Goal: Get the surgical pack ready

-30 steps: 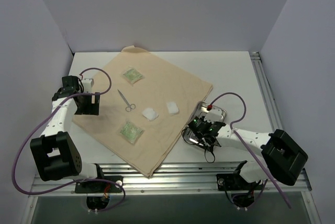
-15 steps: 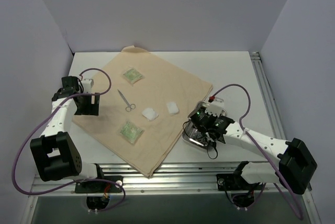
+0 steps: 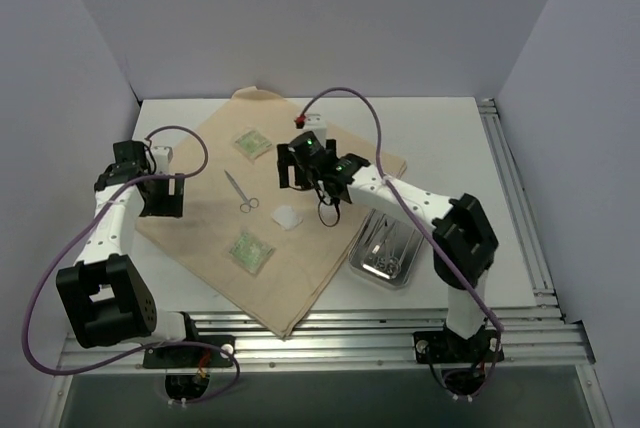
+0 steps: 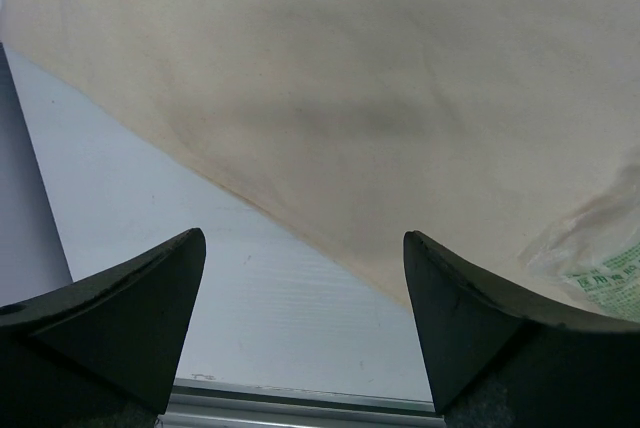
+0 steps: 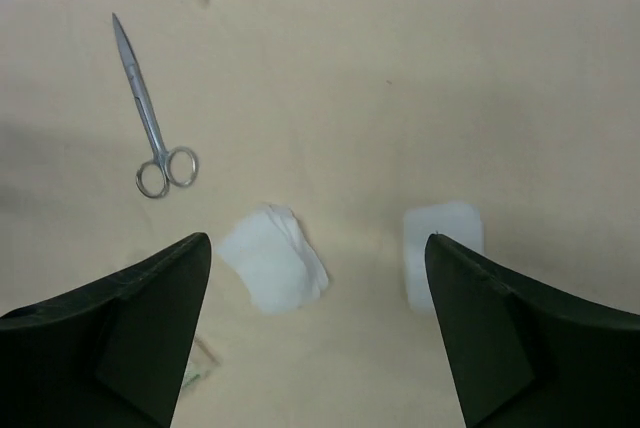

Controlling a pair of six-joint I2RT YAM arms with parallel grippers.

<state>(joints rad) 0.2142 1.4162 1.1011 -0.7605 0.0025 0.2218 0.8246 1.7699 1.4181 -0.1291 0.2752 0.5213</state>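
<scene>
lying flat on the counter [image 3: 450,148], the tan cloth [image 3: 205,223] holds the scissors [image 5: 150,108], two white gauze pads [image 5: 272,270] and green packets [image 3: 252,143], spread apart, likely so each is easy to pick. the steel tray [image 3: 375,273] sits at its right edge. the right end effector [image 5: 315,243] hangs wide open just above the pads, holding nothing. the left end effector [image 4: 302,238], wide too, hangs over the cloth's left edge.
</scene>
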